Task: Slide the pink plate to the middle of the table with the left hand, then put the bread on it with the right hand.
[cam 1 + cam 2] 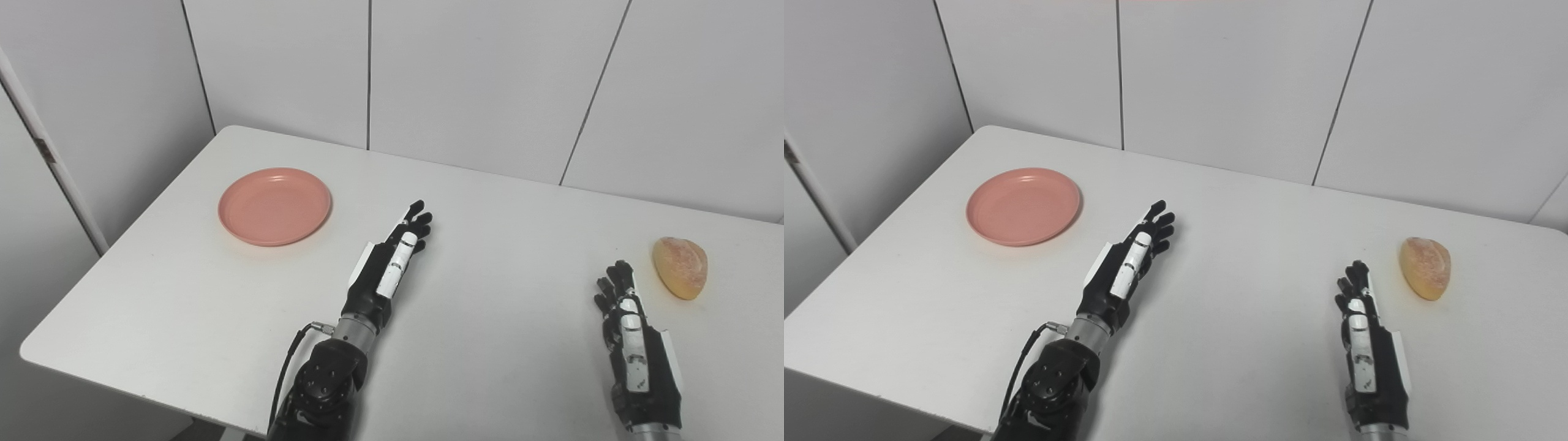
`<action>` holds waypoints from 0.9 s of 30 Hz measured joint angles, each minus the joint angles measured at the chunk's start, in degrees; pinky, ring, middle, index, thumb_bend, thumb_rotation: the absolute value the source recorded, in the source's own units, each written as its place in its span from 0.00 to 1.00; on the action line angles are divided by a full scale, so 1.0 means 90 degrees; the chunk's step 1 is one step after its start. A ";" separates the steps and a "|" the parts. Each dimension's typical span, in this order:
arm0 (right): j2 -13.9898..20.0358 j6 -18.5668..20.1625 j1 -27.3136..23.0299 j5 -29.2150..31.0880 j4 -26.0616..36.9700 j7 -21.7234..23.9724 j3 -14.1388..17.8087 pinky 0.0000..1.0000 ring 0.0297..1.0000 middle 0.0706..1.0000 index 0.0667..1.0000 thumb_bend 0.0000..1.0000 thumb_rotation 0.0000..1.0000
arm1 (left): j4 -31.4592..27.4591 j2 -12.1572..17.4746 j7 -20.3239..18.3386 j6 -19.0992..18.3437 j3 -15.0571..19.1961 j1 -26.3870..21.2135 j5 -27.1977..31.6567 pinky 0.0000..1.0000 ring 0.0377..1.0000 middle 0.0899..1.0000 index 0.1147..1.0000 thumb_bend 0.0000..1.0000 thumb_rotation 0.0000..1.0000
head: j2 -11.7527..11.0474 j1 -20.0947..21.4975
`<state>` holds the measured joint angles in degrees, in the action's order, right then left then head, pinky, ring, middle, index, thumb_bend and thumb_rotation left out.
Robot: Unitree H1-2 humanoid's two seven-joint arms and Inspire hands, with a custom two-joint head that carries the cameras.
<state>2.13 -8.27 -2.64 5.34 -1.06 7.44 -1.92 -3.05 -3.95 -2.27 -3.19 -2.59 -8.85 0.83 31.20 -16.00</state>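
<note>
Pink and round, the plate [275,206] is the first thing we meet at the far left of the white desk [490,343], lying flat near the left edge and close to the back corner, with nothing on it. We see it well apart from the desk's middle.

Moving right, we come to the left hand [392,260], its dark arm rising from the bottom edge. We find it held over the desk to the right of the plate and a little nearer to us, fingers [418,219] stretched out straight and spread apart, pointing away toward the back wall. It holds nothing and touches neither the plate nor anything else we can make out.

Further right, bare desk lies between the two hands.

Next we reach the right hand [1366,337], low at the near right, also empty, its fingers extended and pointing up toward the far side.

Last, just beyond and to the right of those fingertips, we see the bread [1425,267], a golden-brown roll resting on the desk near the right edge, near the hand but not touched by it.
</note>
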 measured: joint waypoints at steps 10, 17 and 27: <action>-0.0007 0.0000 0.0003 -0.0055 0.0011 -0.0050 0.0001 1.00 0.99 1.00 1.00 0.23 1.00 | -0.0300 0.0189 -0.0012 -0.0165 0.0287 -0.0341 0.0356 0.97 0.93 0.93 0.92 0.45 1.00 | -0.0020 -0.0059; -0.0008 0.0001 0.0002 -0.0036 0.0010 -0.0048 0.0005 1.00 0.99 1.00 1.00 0.23 1.00 | -0.0358 0.0401 0.0020 -0.0246 0.0608 -0.0748 0.0514 0.92 0.91 0.92 0.91 0.44 1.00 | -0.0049 -0.0107; -0.0002 0.0009 0.0002 0.0035 0.0008 -0.0042 0.0019 1.00 1.00 1.00 1.00 0.23 1.00 | -0.0299 0.0751 0.0251 -0.0479 0.1001 -0.1418 0.0478 0.89 0.88 0.87 0.85 0.40 1.00 | -0.0098 -0.0205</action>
<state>2.12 -8.19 -2.62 5.66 -0.99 7.07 -1.74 -5.74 2.81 -0.01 -7.50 6.42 -21.61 5.13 30.32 -17.84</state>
